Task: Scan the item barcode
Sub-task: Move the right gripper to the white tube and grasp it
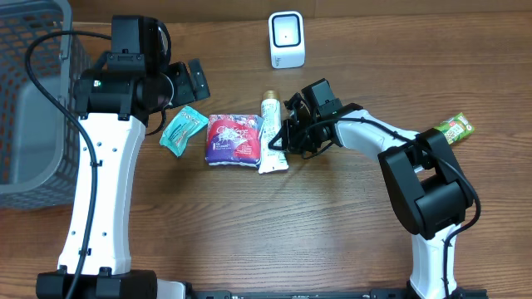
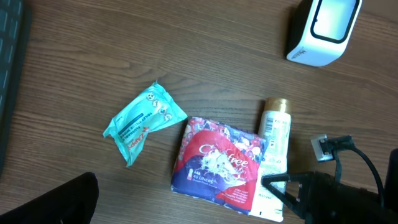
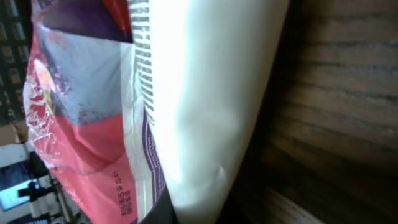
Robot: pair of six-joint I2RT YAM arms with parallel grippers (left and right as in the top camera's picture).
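A white tube with a gold cap lies on the table beside a red and purple liner pack. My right gripper is at the tube's flat lower end, shut on it. The right wrist view is filled by the white tube, with the liner pack pressed against its left side and printed bars showing along the tube's edge. My left gripper hangs open above the table's left part, holding nothing. From the left wrist view I see the tube, the pack and the right gripper.
A white scanner stands at the back centre, also visible as the scanner in the left wrist view. A teal packet lies left of the liner pack. A green packet lies at the right. A grey basket fills the left edge.
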